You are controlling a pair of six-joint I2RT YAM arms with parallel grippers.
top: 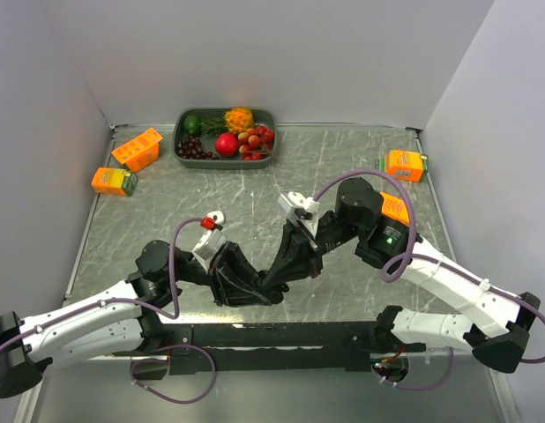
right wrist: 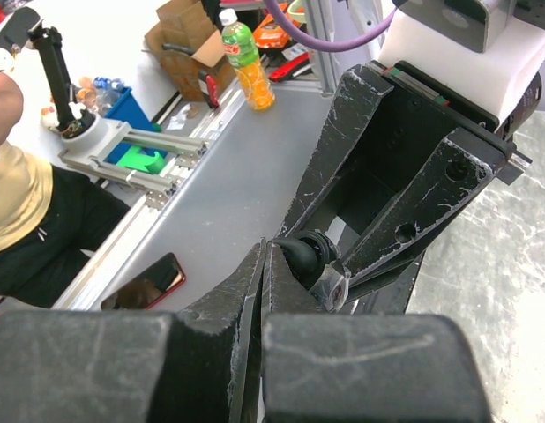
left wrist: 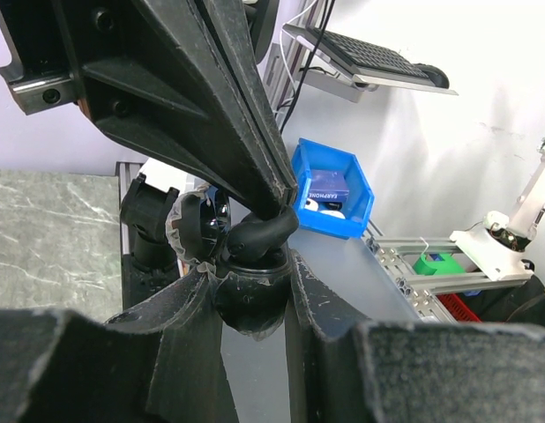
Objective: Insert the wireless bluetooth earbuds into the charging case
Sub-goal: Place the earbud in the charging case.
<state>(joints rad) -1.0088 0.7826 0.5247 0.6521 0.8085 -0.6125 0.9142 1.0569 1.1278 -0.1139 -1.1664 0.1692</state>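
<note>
High above the counter point(top: 343, 167), well in front of the tray point(top: 225, 164), the left gripper point(left wrist: 249, 273) was clamped on the dark charging case point(left wrist: 250, 300). The right gripper point(right wrist: 265, 251), fully closed, touched its tips to a black earbud point(left wrist: 262, 236) atop it.

On the left wrist camera I can read one word: "EARPHONE", in white on the dark blue box point(left wrist: 329, 184) that lies in the blue bin point(left wrist: 359, 211). The orange cartons point(top: 405, 164) carry print, but it is too small for me to read. The label on the bottle point(right wrist: 246, 63) is just as illegible.
</note>
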